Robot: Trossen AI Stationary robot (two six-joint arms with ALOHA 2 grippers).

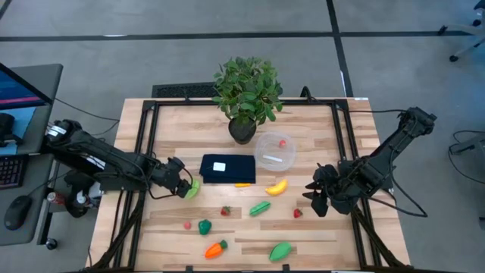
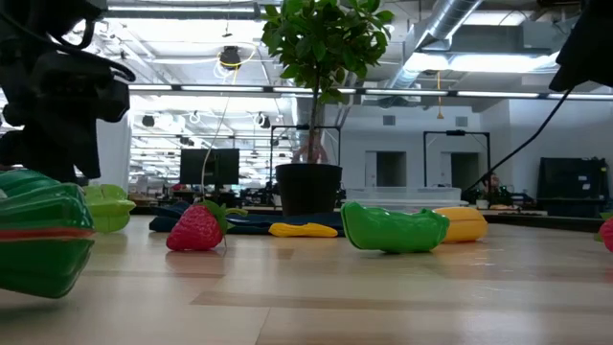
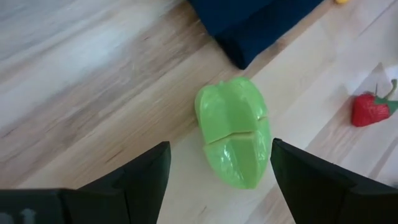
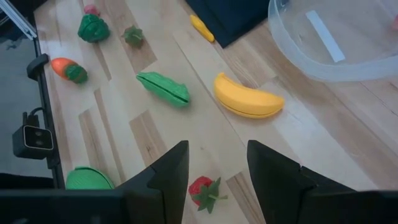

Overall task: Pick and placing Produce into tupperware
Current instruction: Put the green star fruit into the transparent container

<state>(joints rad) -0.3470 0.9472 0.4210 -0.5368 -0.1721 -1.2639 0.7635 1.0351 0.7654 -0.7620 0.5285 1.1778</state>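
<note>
Tupperware [image 1: 274, 151] sits centre of the high view, right of the potted plant [image 1: 245, 95]; one small red berry [image 1: 283, 142] inside, nothing else visible in it. Left out on the worktop [image 1: 318, 227]: banana [image 1: 276, 186], carrot [image 1: 216, 248], strawberry [image 1: 225, 211], several green pieces. Early stage, by my reading. Left tool [image 1: 184, 186], mid-left, spread wide around a light green piece [image 3: 235, 130], not gripping it. Right tool [image 1: 318, 199], mid-right, partly parted, holding nothing.
</note>
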